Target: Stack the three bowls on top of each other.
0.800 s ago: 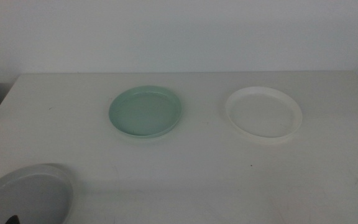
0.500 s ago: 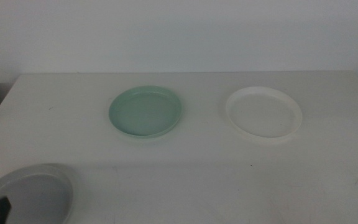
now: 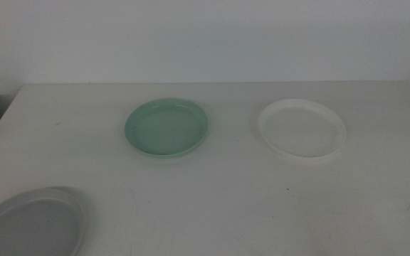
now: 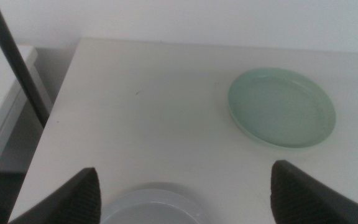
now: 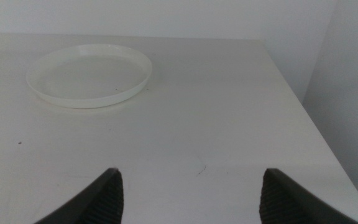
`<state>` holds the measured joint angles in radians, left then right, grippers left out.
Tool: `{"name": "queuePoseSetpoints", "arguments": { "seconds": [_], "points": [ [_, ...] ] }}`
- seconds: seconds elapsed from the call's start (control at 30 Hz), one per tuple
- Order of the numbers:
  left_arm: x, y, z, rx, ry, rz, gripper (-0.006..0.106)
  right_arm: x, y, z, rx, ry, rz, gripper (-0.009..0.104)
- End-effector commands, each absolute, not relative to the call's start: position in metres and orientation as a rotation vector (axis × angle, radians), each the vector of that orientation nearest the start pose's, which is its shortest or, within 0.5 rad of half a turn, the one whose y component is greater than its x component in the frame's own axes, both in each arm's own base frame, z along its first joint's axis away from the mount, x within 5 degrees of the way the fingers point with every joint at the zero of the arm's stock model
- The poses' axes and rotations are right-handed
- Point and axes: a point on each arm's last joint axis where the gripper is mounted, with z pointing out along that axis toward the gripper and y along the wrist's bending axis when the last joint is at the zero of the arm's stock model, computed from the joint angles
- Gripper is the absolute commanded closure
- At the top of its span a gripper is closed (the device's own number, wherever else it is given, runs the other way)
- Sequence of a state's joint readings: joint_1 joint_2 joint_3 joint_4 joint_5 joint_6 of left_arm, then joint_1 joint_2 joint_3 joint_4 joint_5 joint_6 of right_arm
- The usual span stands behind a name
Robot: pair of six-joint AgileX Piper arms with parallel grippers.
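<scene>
Gone from the middle view is the dark tip that was showing over the grey bowl [image 3: 30, 222] at the bottom left edge a moment ago; the bowl itself is lying in the same place, at the near left corner of the white table [image 3: 212, 192], and partly cut off by the picture's edge.

All 3 bowls are sitting separately, each flat on the table and none on top of another. The mint green bowl [image 3: 166, 127] is resting left of the table's centre, and the white bowl [image 3: 302, 130] is lying to its right, well apart from it. The grey bowl is well apart from both.

The left gripper [image 4: 185, 193] is hanging above the near left part of the table with its 2 dark jaws spread wide and holding nothing. Its wrist view is showing the grey bowl [image 4: 151, 206] between the jaws and the mint green bowl [image 4: 282, 107] farther away.

The right gripper [image 5: 191, 193] is waiting over the right side of the table, its jaws also wide apart and empty. The white bowl [image 5: 89, 74] is lying ahead of it.
</scene>
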<state>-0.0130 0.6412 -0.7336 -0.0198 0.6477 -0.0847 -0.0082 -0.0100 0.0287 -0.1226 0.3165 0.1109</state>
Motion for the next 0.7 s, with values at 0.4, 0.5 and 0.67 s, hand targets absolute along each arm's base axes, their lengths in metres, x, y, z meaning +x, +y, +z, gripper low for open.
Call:
{"name": "queuePoseSetpoints", "arguments": {
  "seconds": [0.4, 0.5, 0.67],
  "points": [
    [0.205, -0.006, 0.349, -0.102, 2.213, -0.098, 0.001, 0.054, -0.004, 0.186, 0.011, 1.711, -0.06, 0.039],
    [0.216, -0.006, 0.337, -0.104, 2.27, -0.093, 0.001, 0.054, -0.004, 0.186, 0.011, 1.711, -0.06, 0.039],
    [0.22, -0.004, 0.323, -0.102, 2.393, -0.066, 0.001, 0.054, -0.004, 0.186, 0.011, 1.711, -0.06, 0.039]
  ]
}}
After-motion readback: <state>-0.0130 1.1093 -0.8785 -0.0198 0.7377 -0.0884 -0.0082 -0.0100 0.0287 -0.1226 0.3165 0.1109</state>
